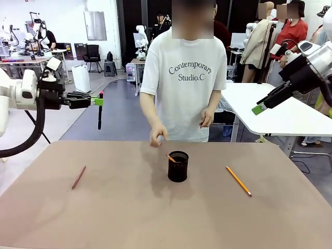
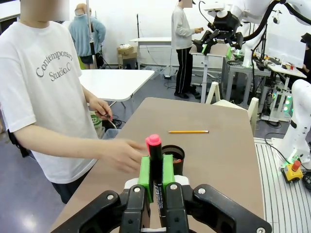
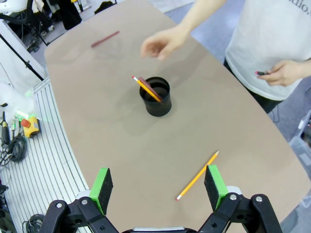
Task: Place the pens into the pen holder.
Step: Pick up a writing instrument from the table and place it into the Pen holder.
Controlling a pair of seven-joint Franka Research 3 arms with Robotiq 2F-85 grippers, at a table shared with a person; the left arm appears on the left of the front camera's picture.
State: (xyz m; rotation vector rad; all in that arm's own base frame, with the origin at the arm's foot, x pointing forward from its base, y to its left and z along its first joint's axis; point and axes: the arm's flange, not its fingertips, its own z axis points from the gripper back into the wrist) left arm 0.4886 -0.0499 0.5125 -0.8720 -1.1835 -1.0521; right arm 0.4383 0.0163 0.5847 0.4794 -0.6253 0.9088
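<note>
left gripper point(image 1: 96, 100): clamped on black pen point(image 1: 100, 115) near its red end, hanging upright, high and well left of pen holder point(image 1: 178, 167) | right gripper point(image 1: 258, 109): spread, empty, high right of pen holder | handling, judged: light, stiff, slick barrel, apt to pivot; mid-shaft hold steadier | lying loose: reddish-brown pencil point(image 1: 79, 177) left, orange-yellow pencil point(image 1: 238, 181) right of pen holder

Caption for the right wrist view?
Right arm's open fingers high over the table; a yellow pencil lies loose near the pen holder.

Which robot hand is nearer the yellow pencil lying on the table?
Right. The right hand hangs open, raised on the pencil's side; the left hand, shut on a pen, is raised at the opposite side.
</note>
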